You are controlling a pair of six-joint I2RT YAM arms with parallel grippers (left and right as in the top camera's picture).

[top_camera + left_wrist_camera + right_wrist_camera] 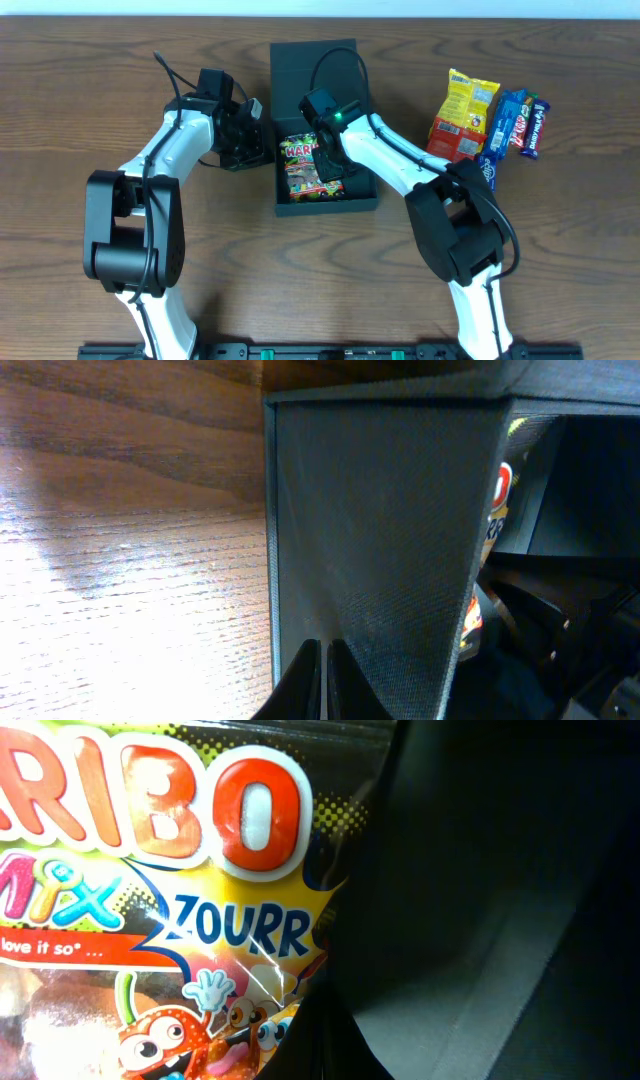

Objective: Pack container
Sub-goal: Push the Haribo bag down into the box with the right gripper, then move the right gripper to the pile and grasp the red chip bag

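Observation:
The dark teal container [326,206] stands open at mid-table, its flap lid [312,62] laid back. A colourful Haribo gummy bag [300,168] lies inside it. My right gripper [327,168] reaches into the container; in the right wrist view its fingers [322,1035] are closed at the right edge of the bag [180,870], with the dark inner wall [500,920] beside them. My left gripper [250,135] is at the container's outer left wall. In the left wrist view its fingers [325,665] are together against that wall [380,540], and the bag [500,500] shows inside.
A yellow and orange snack packet [465,112] and several blue candy bars [515,125] lie on the wooden table [120,60] to the right of the container. Both arms' cables arc over the container and the left side.

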